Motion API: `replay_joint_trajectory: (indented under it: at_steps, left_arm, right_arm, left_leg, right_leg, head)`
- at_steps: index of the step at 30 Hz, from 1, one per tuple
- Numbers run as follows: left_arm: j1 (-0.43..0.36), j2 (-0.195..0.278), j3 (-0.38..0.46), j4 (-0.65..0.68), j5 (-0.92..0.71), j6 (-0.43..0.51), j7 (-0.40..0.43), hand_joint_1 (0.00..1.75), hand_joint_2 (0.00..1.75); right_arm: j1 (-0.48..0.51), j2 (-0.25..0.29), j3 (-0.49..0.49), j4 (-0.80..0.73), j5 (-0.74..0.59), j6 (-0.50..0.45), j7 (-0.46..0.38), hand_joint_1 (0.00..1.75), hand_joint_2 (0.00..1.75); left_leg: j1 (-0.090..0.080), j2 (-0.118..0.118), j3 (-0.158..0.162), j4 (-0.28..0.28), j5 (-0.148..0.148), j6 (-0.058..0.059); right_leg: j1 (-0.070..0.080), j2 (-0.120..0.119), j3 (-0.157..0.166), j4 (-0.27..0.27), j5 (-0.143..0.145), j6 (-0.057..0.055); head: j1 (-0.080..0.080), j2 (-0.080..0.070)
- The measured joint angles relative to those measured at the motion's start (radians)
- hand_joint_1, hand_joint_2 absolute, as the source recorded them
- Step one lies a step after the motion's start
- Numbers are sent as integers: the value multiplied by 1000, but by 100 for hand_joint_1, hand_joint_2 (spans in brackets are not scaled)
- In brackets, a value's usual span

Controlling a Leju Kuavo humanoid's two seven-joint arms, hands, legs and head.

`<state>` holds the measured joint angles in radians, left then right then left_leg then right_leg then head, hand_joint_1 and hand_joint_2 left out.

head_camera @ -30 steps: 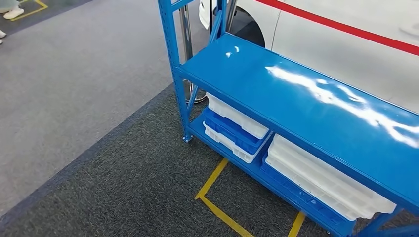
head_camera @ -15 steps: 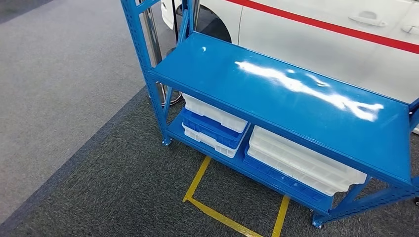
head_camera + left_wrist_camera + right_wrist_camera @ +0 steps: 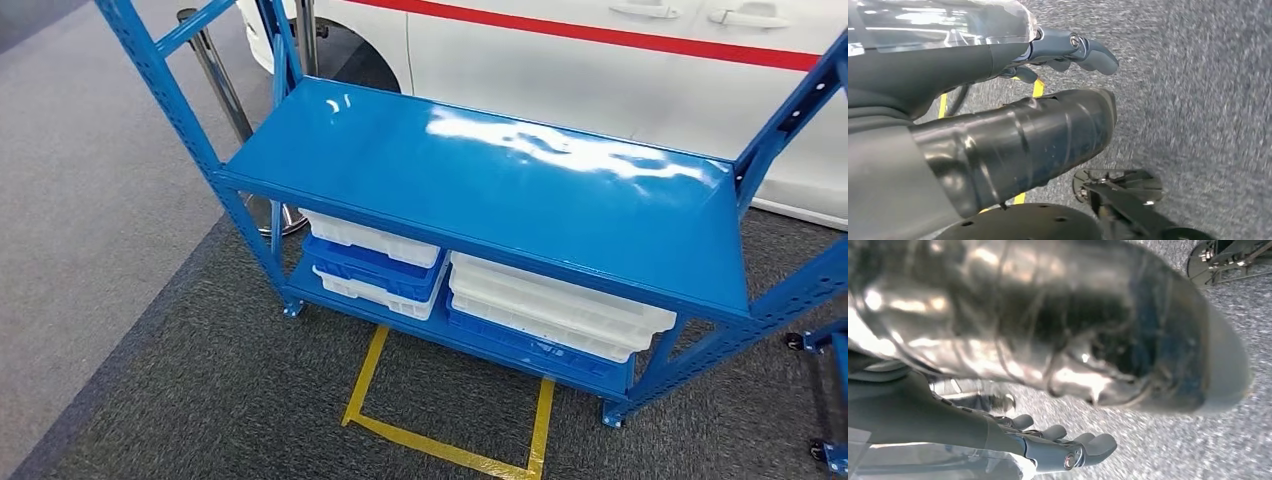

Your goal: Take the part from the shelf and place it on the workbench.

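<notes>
1. A white car with a red stripe stands behind everything, just past the far edge of the shelf.
2. The blue shelf takes up the middle of the head view. Its glossy top board is bare, and no part is on it that I can make out.
3. The grey carpet floor lies between the robot and the shelf, with a yellow tape outline marked on it just in front of the lower board.
4. On the lower board sit two stacks of shallow trays: the right stack, white over blue, and the left stack, white, blue, white. Whether the part lies inside one of them I cannot tell, since the top board hides their insides.
5. The left hand hangs low over the carpet, fingers loosely extended and holding nothing.
6. The right hand also hangs by the body, fingers lightly curled and apart, with nothing in them.
7. The relation that matters: the shelf lies ahead of and well apart from both hanging hands, its long side running across the view, so neither hand looks clearly nearer. My judgement is that the robot must close in on the shelf and find the part before either arm can reach.
</notes>
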<state>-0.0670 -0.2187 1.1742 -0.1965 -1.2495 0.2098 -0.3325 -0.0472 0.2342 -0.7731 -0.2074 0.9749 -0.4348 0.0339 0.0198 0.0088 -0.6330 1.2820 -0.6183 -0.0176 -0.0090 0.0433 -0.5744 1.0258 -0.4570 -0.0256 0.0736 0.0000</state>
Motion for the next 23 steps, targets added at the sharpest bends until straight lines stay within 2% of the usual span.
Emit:
replay_joint_trajectory:
  at_steps: [1,2,3,4,5,7,8,9,10,11,12,13,14,15,16,18,19,20,22,23]
  left_arm:
    - [1,0,0,0,0,0,0,0,0]
    - [1,0,0,0,0,0,1,0,0]
    - [1,1,0,0,0,0,1,0,0]
    - [1,1,0,0,0,0,2,0,0]
    - [-1,2,0,0,0,0,2,0,0]
    - [-4,2,0,0,-1,0,3,0,0]
    - [-6,1,0,0,-1,0,4,0,0]
    - [-6,1,0,0,-1,1,4,0,0]
    - [-5,0,0,0,-2,1,4,0,0]
    - [-5,0,0,0,-2,1,5,0,0]
    - [-3,0,0,0,-3,1,5,0,0]
    - [-1,0,0,0,-3,1,6,0,0]
    - [0,0,0,0,-3,1,6,0,0]
    - [0,0,0,0,-4,0,6,0,0]
    - [-1,0,0,0,-4,0,6,0,0]
    - [-4,-1,0,0,-6,-1,6,0,87]
    - [-5,-1,-1,0,-8,-2,6,0,131]
    - [-5,-1,-1,0,-9,-2,6,0,175]
    - [-6,-1,-1,0,-12,-3,6,0,175]
    - [-7,-1,-1,0,-12,-4,6,0,175]
  right_arm:
    - [0,0,0,0,2,2,0,0,0]
    - [0,0,0,0,4,2,1,0,0]
    - [0,1,0,0,5,3,1,0,0]
    - [-1,2,0,1,7,3,2,0,0]
    - [-1,2,0,1,8,3,2,0,0]
    - [1,3,0,2,9,3,3,0,0]
    - [2,3,0,2,10,4,5,0,0]
    - [3,3,0,2,11,4,8,0,0]
    - [3,3,0,2,12,5,10,0,0]
    - [2,3,0,2,13,7,13,0,0]
    - [1,3,0,2,14,9,15,0,0]
    - [0,3,0,2,16,12,17,0,0]
    - [0,3,0,2,17,14,19,0,0]
    - [0,2,0,2,19,17,22,0,0]
    - [1,2,0,2,21,19,28,0,0]
    - [3,1,0,2,27,25,44,0,0]
    - [3,1,0,2,29,27,52,0,0]
    - [2,1,0,2,31,29,59,0,0]
    - [2,2,0,3,35,34,75,0,0]
    - [2,2,1,3,36,36,79,0,0]
  left_leg:
    - [0,-5,15,-50,41,4]
    - [0,-21,40,-121,86,9]
    - [0,-41,64,-186,117,14]
    - [0,-57,80,-232,134,18]
    - [-1,-68,87,-256,138,20]
    - [-2,-60,92,-267,137,26]
    - [-2,-50,95,-272,141,31]
    - [0,-41,99,-278,144,37]
    - [2,-29,101,-283,147,43]
    - [1,-17,102,-285,147,47]
    - [0,-5,102,-285,146,50]
    - [-1,8,102,-285,144,51]
    - [-1,18,103,-285,143,51]
    - [-1,26,104,-284,141,49]
    - [-1,31,107,-284,139,47]
    - [-2,39,113,-283,134,39]
    - [-4,41,114,-282,131,34]
    - [-7,43,115,-280,127,30]
    - [-9,42,115,-278,122,36]
    - [-10,42,116,-277,121,40]
  right_leg:
    - [0,15,3,0,-1,1]
    - [0,29,4,1,-1,2]
    - [1,41,5,2,-3,5]
    - [2,52,3,4,-3,10]
    - [1,61,0,5,-3,16]
    - [-1,77,-5,4,-1,31]
    - [-2,69,-7,8,-3,37]
    - [-1,49,-13,22,-13,43]
    - [0,22,-30,58,-36,48]
    - [-1,-7,-57,113,-66,52]
    - [-2,-24,-90,179,-99,57]
    - [-5,-31,-122,240,-124,62]
    - [-7,-33,-140,275,-130,65]
    - [-10,-35,-139,273,-118,68]
    - [-12,-38,-116,231,-90,69]
    - [-12,-51,-39,91,-29,64]
    - [-10,-56,-10,37,-12,57]
    - [-9,-59,5,6,-6,51]
    - [-8,-57,9,-3,-7,43]
    - [-9,-57,9,-4,-7,42]
  head:
    - [0,0]
    - [0,0]
    - [0,0]
    - [0,0]
    - [0,0]
    - [0,0]
    - [0,0]
    - [2,0]
    - [3,0]
    - [4,0]
    - [5,0]
    - [5,0]
    - [5,0]
    - [5,0]
    - [5,0]
    - [5,0]
    - [5,0]
    - [5,0]
    - [4,0]
    - [4,0]
